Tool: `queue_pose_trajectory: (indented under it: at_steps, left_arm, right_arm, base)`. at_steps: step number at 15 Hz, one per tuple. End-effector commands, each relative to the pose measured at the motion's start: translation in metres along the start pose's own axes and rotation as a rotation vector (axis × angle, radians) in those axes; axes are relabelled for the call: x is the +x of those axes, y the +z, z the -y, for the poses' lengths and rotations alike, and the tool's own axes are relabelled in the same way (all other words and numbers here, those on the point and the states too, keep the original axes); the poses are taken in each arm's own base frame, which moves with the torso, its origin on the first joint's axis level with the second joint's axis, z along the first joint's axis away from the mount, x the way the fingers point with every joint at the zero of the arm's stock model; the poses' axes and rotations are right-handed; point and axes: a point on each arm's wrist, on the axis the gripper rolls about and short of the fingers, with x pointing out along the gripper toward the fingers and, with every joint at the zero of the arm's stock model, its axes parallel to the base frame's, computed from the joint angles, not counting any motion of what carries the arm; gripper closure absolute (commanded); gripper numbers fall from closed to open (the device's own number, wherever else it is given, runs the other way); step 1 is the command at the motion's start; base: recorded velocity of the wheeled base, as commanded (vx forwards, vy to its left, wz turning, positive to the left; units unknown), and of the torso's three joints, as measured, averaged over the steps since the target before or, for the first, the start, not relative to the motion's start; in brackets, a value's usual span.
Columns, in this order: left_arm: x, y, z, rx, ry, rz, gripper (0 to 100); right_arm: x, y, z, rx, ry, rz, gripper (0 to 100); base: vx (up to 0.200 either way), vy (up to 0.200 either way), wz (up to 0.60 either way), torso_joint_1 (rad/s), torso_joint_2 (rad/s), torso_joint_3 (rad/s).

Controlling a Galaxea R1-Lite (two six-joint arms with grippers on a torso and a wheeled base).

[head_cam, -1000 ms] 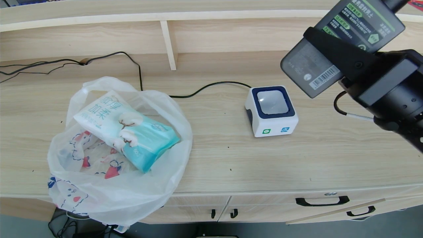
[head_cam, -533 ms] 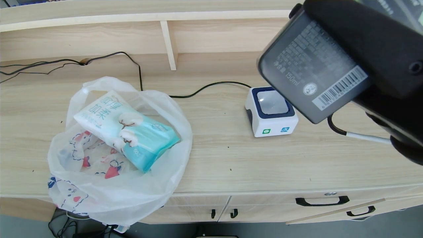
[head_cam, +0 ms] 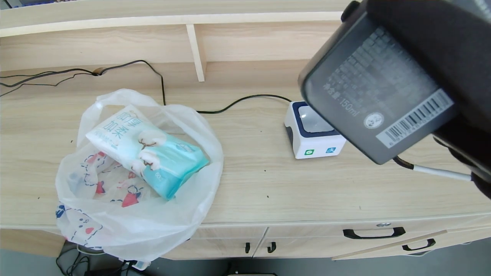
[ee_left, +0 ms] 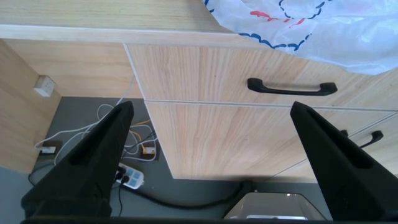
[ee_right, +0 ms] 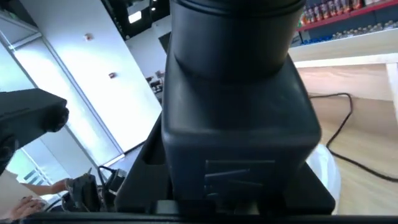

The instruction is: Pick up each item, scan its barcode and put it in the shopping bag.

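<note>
Head view: right gripper [head_cam: 433, 42] is clamping a bottle [head_cam: 368, 88] above the scanner [head_cam: 318, 143], scan likely pending. Tissues [head_cam: 153, 153] are sitting in the bag [head_cam: 153, 226] at the scanner's 9 o'clock. Left gripper [ee_left: 211, 112] is gaping, empty.

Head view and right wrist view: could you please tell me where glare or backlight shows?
Head view: a pale reflection lies on the barcode scanner window, part hidden by the dark bottle. Right wrist view: bright light behind leaves the bottle nearly black.

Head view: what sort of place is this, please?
Most likely a shop checkout: a barcode scanner stands on the wooden counter, a shopping bag holds a tissue pack, and the right claw holds a bottle with its barcode showing.
</note>
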Motion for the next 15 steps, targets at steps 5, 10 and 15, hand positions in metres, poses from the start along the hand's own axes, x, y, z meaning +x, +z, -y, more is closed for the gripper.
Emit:
queue_pose_trajectory:
  at_steps: [5,10,15]
  left_arm:
    - [0.000,0.000,0.000,0.000,0.001,0.000,0]
    - [0.000,0.000,0.000,0.001,0.001,0.001,0]
    - [0.000,0.001,0.000,0.023,0.001,0.006,0]
  right_arm:
    - [0.002,-0.058,0.057,-0.454,-0.279,-0.219,100]
    - [-0.008,-0.057,0.120,-1.038,-0.161,-0.306,100]
    - [-0.021,-0.057,0.181,-1.207,0.023,-0.317,100]
  base:
    - [0.000,0.000,0.00,0.000,0.00,0.000]
    - [0.000,0.000,0.00,0.000,0.00,0.000]
    - [0.000,0.000,0.00,0.000,0.00,0.000]
